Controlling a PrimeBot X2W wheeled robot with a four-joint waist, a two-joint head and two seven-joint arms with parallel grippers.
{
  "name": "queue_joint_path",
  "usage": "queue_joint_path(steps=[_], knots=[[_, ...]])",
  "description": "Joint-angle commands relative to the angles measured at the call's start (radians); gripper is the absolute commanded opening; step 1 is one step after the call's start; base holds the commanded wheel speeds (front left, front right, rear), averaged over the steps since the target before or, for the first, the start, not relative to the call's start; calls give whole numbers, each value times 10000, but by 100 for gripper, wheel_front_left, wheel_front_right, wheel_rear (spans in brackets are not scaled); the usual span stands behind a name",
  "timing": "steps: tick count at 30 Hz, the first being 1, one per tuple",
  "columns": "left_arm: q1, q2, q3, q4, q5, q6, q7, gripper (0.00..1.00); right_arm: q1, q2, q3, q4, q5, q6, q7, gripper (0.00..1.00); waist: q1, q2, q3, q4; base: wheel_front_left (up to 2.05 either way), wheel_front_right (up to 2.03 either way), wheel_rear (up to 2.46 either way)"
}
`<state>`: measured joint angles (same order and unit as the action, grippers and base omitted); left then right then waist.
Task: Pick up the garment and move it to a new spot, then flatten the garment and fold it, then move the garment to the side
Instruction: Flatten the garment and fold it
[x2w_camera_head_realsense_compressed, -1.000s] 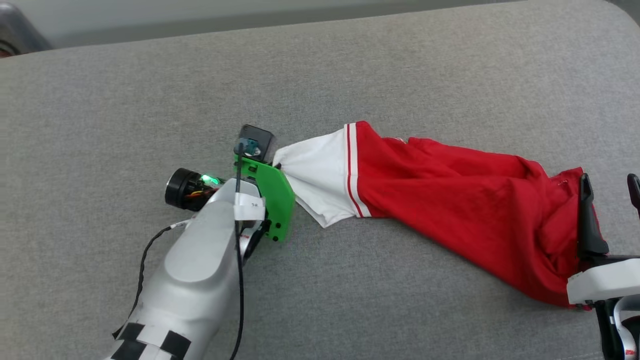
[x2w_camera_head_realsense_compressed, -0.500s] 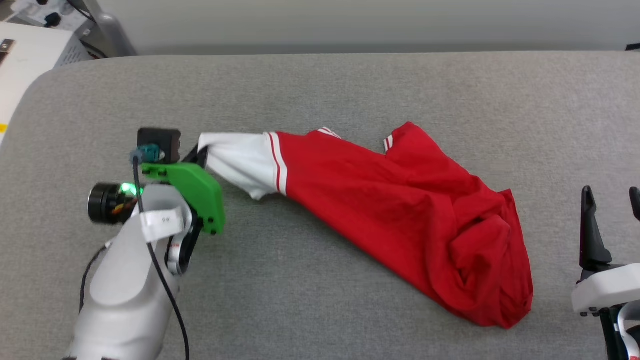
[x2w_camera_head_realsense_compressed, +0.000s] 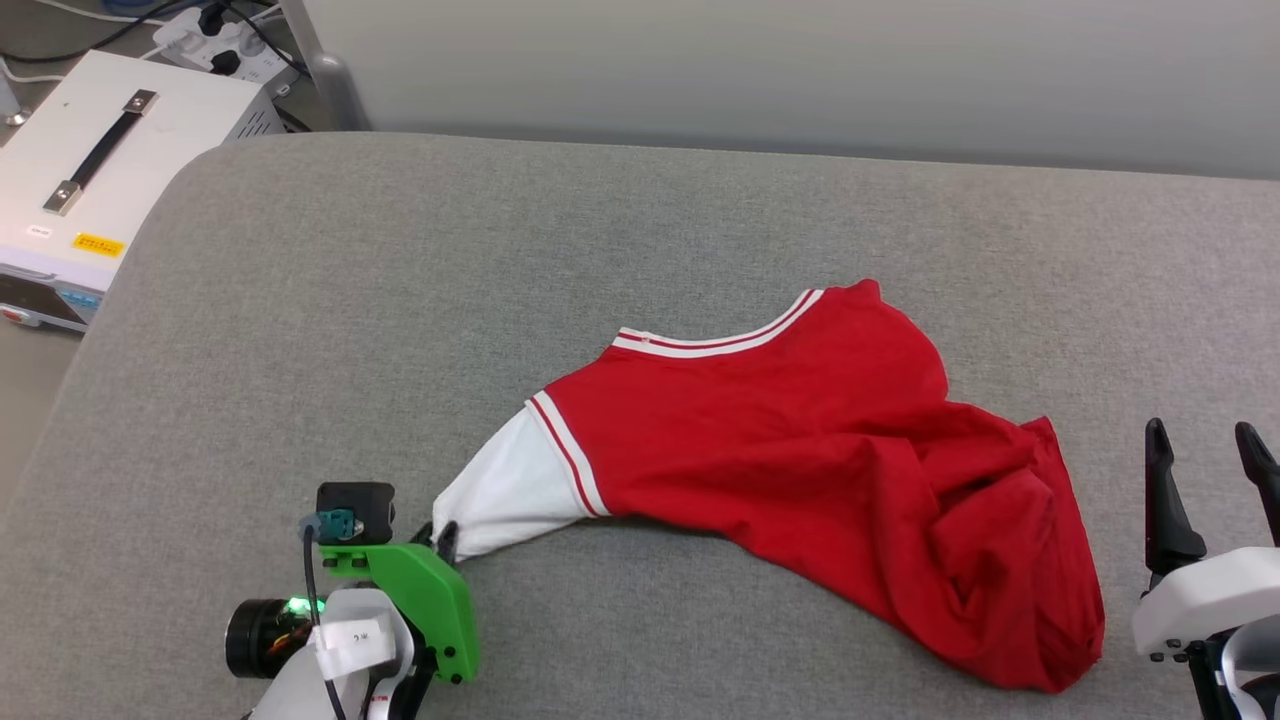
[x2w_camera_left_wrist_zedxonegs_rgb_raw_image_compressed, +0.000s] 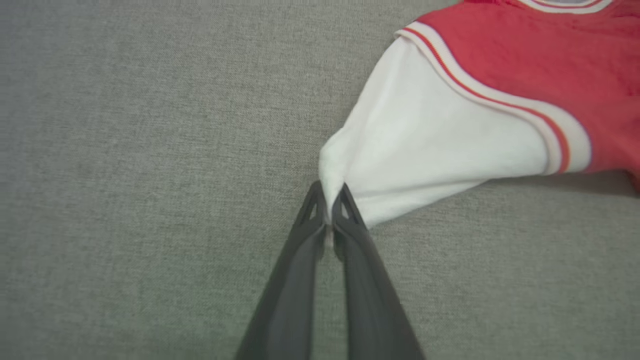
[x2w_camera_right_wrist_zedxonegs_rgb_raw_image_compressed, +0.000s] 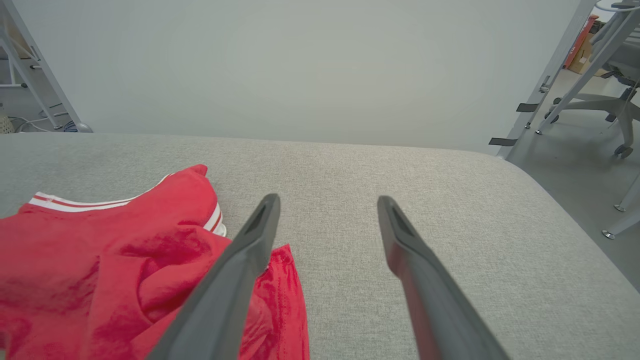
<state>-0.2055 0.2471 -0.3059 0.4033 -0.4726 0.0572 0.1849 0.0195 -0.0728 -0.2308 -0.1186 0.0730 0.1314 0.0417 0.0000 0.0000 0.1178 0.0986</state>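
Note:
The garment (x2w_camera_head_realsense_compressed: 800, 450) is a red jersey T-shirt lying crumpled on the grey padded table (x2w_camera_head_realsense_compressed: 640, 220), its striped collar facing the far side. Its white sleeve (x2w_camera_head_realsense_compressed: 500, 495) stretches toward the near left. My left gripper (x2w_camera_head_realsense_compressed: 445, 535) is shut on the tip of that sleeve; in the left wrist view the fingertips (x2w_camera_left_wrist_zedxonegs_rgb_raw_image_compressed: 314, 200) pinch a fold of white cloth of the garment (x2w_camera_left_wrist_zedxonegs_rgb_raw_image_compressed: 450, 135). My right gripper (x2w_camera_head_realsense_compressed: 1200, 470) stands open at the near right, just beside the garment's bunched hem. Its fingers (x2w_camera_right_wrist_zedxonegs_rgb_raw_image_compressed: 250, 250) hang above bare table to the right of the garment's (x2w_camera_right_wrist_zedxonegs_rgb_raw_image_compressed: 100, 260) edge, gripper (x2w_camera_right_wrist_zedxonegs_rgb_raw_image_compressed: 327, 200) holding nothing.
A white case with a strap handle (x2w_camera_head_realsense_compressed: 100, 160) sits off the table's left edge, with a power strip (x2w_camera_head_realsense_compressed: 230, 45) behind it. A pale wall runs along the far side. Office chair legs (x2w_camera_right_wrist_zedxonegs_rgb_raw_image_compressed: 615, 100) stand beyond the table's right edge.
The head camera has shifted. My left gripper has drawn the white sleeve toward the near left, and the garment has spread so that its collar shows. The right gripper stays open.

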Motion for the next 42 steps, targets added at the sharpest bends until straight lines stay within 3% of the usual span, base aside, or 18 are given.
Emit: queue_joint_path(steps=[1,4,9,14,24,29,36,37,38,39,42], knots=[[75,-31,-13,-117,67,60,-112,100,69,26,-2,24,-55,-7,65,100,0,0,-51,43,0,0,0],[-55,-111,-48,-497,190,-34,-825,100,99,77,-36,-3,-98,-7,164,100,0,0,-95,112,0,0,0],[-344,-247,-146,-1241,378,-583,-2614,100,140,72,74,-99,-120,-7,358,100,0,0,-69,381,0,0,0],[-599,-341,-366,-1797,806,-816,-3901,100,-267,-782,801,-1,127,-7,1158,100,0,0,139,803,0,0,0],[-820,-778,-647,-2115,979,-936,-4323,100,-3098,-3072,2965,1319,2374,-7,5144,100,0,0,970,1872,0,0,0],[-924,-963,-711,-1982,1005,-1007,-4399,100,-4223,-3430,3295,2686,2715,-7,6772,100,0,0,1309,2321,0,0,0],[-1011,-1161,-748,-1801,1066,-1083,-4447,100,-4641,-3402,3559,4024,2698,-7,6841,100,0,0,1480,2645,0,0,0],[-1004,-1171,-744,-1771,1085,-1088,-4451,100,-4641,-3360,3557,4217,2753,-7,6774,87,0,0,1473,2649,0,0,0],[-996,-1176,-741,-1747,1099,-1092,-4453,100,-4636,-3340,3586,4340,2787,-7,6705,51,0,0,1460,2642,0,0,0],[-981,-1175,-741,-1716,1118,-1104,-4456,100,-4633,-3344,3641,4461,2805,-7,6574,0,0,0,1430,2617,0,0,0],[-937,-1150,-731,-1644,1161,-1126,-4460,100,-4623,-3413,3597,4692,2702,-7,5998,0,0,0,1290,2490,0,0,0]])
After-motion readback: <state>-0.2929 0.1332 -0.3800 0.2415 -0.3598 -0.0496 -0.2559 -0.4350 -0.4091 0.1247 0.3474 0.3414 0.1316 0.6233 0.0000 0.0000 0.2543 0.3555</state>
